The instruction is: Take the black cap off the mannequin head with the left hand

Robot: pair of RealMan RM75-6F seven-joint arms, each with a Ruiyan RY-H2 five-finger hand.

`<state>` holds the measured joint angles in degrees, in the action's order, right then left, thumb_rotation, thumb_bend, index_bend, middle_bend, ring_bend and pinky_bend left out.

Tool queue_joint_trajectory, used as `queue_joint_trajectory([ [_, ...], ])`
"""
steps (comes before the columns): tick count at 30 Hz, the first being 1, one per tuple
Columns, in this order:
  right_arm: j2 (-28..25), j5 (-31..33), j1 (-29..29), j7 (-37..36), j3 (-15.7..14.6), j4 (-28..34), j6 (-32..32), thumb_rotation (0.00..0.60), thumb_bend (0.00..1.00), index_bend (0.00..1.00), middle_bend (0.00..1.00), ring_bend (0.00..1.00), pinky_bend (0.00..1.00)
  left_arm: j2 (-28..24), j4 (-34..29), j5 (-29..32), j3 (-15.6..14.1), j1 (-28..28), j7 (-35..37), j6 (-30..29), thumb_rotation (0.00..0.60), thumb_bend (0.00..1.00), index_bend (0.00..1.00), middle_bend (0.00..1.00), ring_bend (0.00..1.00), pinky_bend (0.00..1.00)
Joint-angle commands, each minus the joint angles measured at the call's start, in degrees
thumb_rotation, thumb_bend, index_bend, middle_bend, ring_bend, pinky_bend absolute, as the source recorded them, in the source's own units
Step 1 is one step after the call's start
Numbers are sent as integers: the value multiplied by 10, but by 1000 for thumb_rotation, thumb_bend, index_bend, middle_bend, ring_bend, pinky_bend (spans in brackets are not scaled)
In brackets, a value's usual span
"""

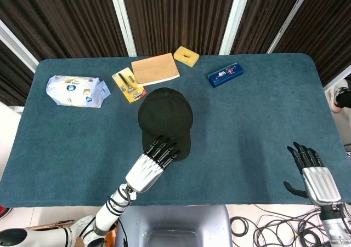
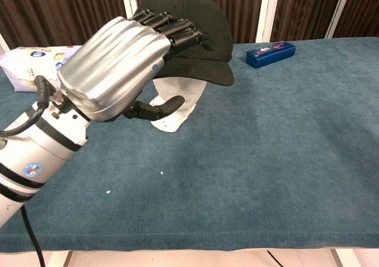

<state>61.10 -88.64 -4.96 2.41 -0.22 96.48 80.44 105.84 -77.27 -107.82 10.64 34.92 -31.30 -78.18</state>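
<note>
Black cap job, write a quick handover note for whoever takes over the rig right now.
Left hand: fingers laid on top of the black cap, thumb under the brim by the mannequin head; a closed grip is not evident.
Right hand: open, holding nothing, at the table's near right edge.
Cap: on the mannequin head, mid-table.
Done: left hand has reached the cap.
Left: close on the brim, lift the cap clear.

Teal table [image 1: 263,115], dark slatted wall [image 1: 175,11]
</note>
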Motion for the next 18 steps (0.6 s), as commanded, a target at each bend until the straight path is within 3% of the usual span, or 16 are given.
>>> queue_joint_trajectory([
  [1,-1,0,1,-1,-1,0,-1,600,149,0,0,0,86,-1,0,7,-1,2,-9,2,600,330,291,239,178,207],
  [8,-8,-1,3,-7,-3,4,3,600,149,0,0,0,85,8,15,22,-3,7,-17,1,600,330,318,287,223,214],
  [18,-2,-10,3,-4,-8,0,2,600,149,0,0,0,92,45,88,19,8,33,-18,-21,600,338,379,406,338,241],
])
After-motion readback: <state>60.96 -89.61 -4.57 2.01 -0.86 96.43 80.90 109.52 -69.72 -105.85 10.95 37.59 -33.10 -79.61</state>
